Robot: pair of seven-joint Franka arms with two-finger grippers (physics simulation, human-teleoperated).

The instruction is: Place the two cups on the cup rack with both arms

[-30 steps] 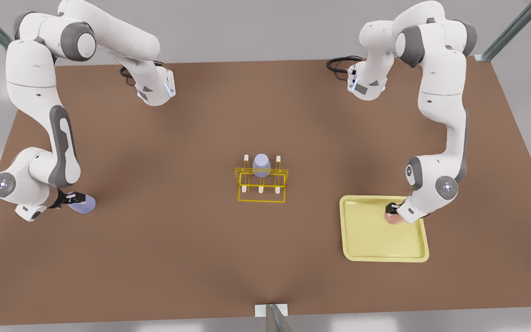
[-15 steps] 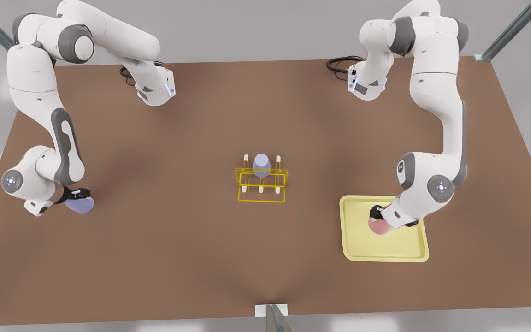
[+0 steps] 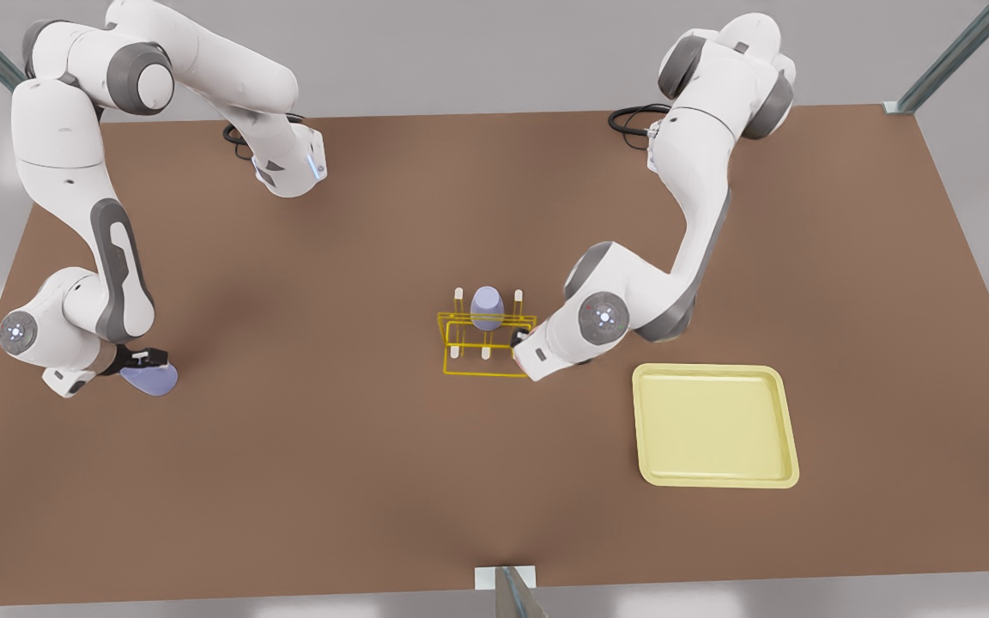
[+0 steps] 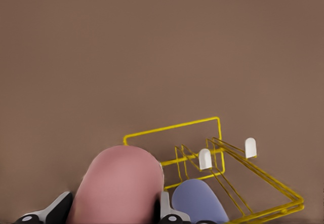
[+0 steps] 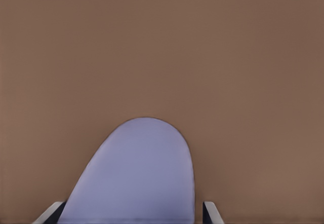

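Meanwhile, left end effector point(image 4: 114, 216) grips smooth, rounded pink cup point(image 4: 119, 186).

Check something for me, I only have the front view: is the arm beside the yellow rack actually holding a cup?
Observer: Yes. The left wrist view shows the left gripper shut on the pink cup, close to the cup rack.
Operator: Any free pegs there?
Observer: Two white-tipped pegs stand bare beside the racked lavender cup.
Operator: And the other arm?
Observer: The right gripper grips a second lavender cup between both fingers, brown table behind it.
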